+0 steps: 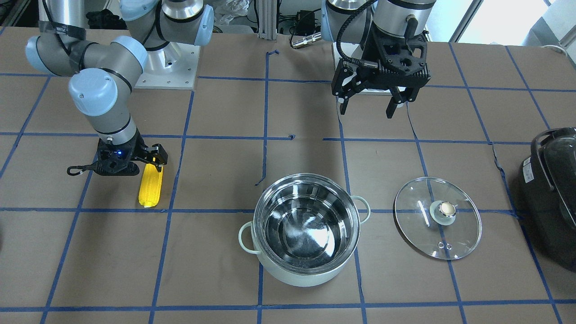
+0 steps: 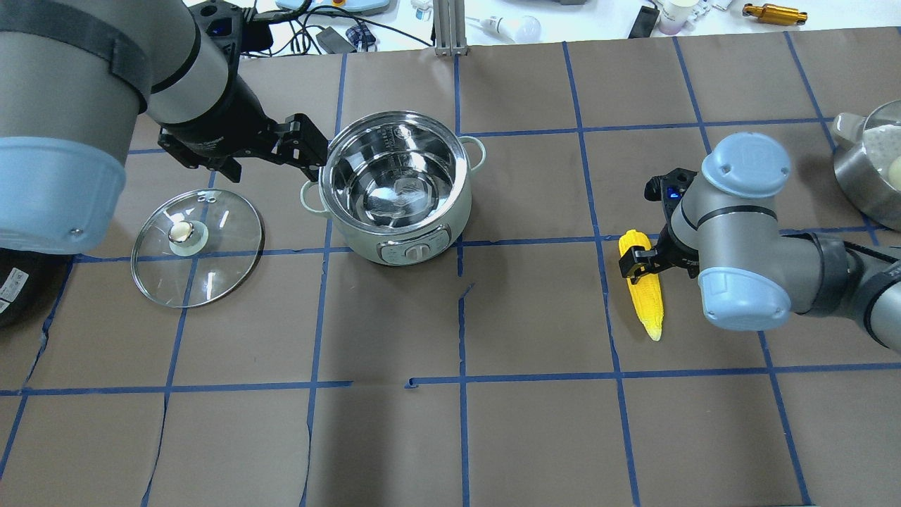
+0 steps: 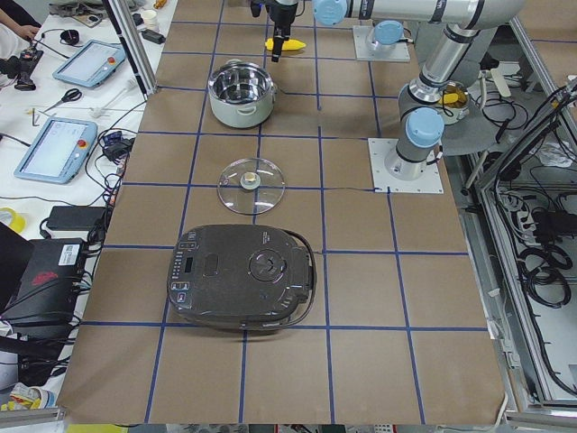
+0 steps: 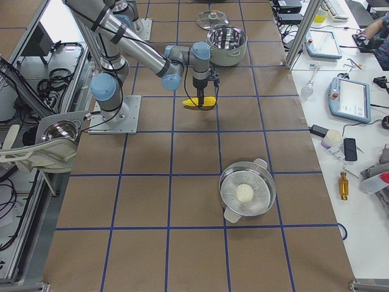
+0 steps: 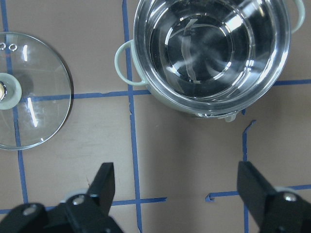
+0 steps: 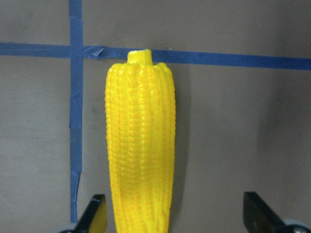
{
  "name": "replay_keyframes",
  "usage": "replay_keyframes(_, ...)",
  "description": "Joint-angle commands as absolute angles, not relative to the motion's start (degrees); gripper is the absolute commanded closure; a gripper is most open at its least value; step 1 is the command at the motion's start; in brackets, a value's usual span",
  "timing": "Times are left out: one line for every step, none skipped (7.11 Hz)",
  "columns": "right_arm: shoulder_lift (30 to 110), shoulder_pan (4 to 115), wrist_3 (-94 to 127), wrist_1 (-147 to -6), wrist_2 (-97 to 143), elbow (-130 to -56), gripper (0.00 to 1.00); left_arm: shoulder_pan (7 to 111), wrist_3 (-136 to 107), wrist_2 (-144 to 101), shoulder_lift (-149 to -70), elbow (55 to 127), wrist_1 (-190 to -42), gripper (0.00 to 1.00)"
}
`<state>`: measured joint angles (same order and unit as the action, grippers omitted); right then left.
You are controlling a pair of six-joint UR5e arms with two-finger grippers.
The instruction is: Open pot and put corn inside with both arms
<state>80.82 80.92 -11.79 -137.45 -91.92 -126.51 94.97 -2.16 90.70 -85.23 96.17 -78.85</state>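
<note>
Clear glass lid (image 2: 211, 262) lies beside the open mint-green steel-lined pot (image 2: 415, 246); the left end effector (image 5: 176, 177) hangs wide open, empty. On the worktop (image 2: 535, 317), the right end effector (image 6: 177, 216), jaws spread, straddles the yellow corn cob (image 2: 645, 292). Next, I'd say: pinch and lift.

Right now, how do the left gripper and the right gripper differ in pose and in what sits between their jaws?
The left gripper hangs high above the table behind the open pot; the right gripper is down low at the corn. The left gripper has only bare table between its jaws; the right gripper straddles the corn, off-centre. Both are open, point downward and grip nothing.
</note>
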Motion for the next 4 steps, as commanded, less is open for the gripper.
replay_keyframes(78.4, 82.5, -11.2, -141.8, -90.4, -127.4, 0.02, 94.1, -1.8, 94.0, -86.0, 93.3, -82.1, 0.00)
replay_keyframes(77.5, 82.7, -11.2, -142.8, -90.4, -127.7, 0.27, 94.0, -1.8, 94.0, -87.4, 90.4, -84.4, 0.00)
replay_keyframes(77.4, 82.6, -11.2, -143.0, -90.5, -127.7, 0.52, 94.0, -2.3, 93.3, -88.6, 88.9, -84.5, 0.00)
replay_keyframes(77.4, 82.6, -11.4, -143.1, -90.9, -128.0, 0.76, 93.9, -2.5, 89.9, -88.9, 88.0, -84.6, 0.00)
